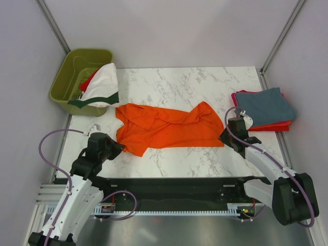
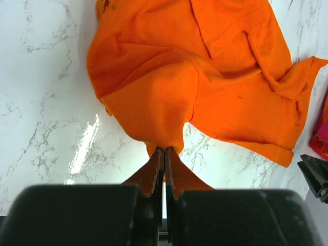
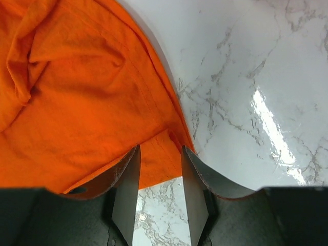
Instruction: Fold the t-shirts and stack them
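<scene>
While the top view shows folded t-shirts (image 1: 266, 107) stacked at mid-right and a white t-shirt (image 1: 102, 84) draped over the olive bin (image 1: 66, 77) at upper left, the orange t-shirt (image 1: 164, 128) lies crumpled mid-frame on the marble desk (image 1: 205, 82). Left wrist view: left jaws pinched shut on its edge. Right wrist view: right jaws partly open, its hem between them.

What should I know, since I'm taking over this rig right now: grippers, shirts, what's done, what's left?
Left gripper: shut on the orange shirt, near edge.
Right gripper: open, astride its right edge.
The shirt lies crumpled mid-table, unfolded.
Done: folded stack at right, blue-grey shirt on top.
Left: fold and stack the orange one, then the white shirt hanging over the bin.
</scene>
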Controlling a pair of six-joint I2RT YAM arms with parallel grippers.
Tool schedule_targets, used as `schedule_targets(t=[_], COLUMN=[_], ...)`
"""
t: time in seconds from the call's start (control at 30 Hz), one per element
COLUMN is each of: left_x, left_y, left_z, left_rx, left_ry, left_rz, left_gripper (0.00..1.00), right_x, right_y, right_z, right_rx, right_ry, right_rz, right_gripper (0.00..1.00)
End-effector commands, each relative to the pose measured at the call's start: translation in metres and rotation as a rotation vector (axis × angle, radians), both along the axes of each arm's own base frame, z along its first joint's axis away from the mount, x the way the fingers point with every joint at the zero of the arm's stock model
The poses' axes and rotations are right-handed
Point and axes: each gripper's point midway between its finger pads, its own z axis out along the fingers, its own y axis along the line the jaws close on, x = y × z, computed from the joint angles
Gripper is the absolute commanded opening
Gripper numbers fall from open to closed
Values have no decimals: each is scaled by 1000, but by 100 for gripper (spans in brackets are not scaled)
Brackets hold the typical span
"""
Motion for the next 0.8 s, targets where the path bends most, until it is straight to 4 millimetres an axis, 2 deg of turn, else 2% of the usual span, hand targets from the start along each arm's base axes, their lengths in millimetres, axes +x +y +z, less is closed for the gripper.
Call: schedule_targets(t=[0.0,0.13,0.33,0.53,0.63,0.77], left_x=[8,9,10,10,11,11], left_y=[-1,-1,0,-1,0,0], left_z=[17,18,22,21,23,22], left_rx=[-2,1,6,9,8,10], left_ry=[-47,-53,-65,-64,-68,-64], left_rz=[-4,-2,-5,-9,-7,-8], left_gripper=[2,2,2,2,2,2], right_x=[-9,-13,6,19,24,26], right_y=[7,3,1,7,9,8], right_z=[-7,-13,-6,-10,-5,-1], right_rx=[38,31,-16,-14,-9,-15], right_ry=[32,37,13,24,-10,-25], right_rz=[17,-6,6,40,50,56], right_gripper=[45,47,47,38,37,27])
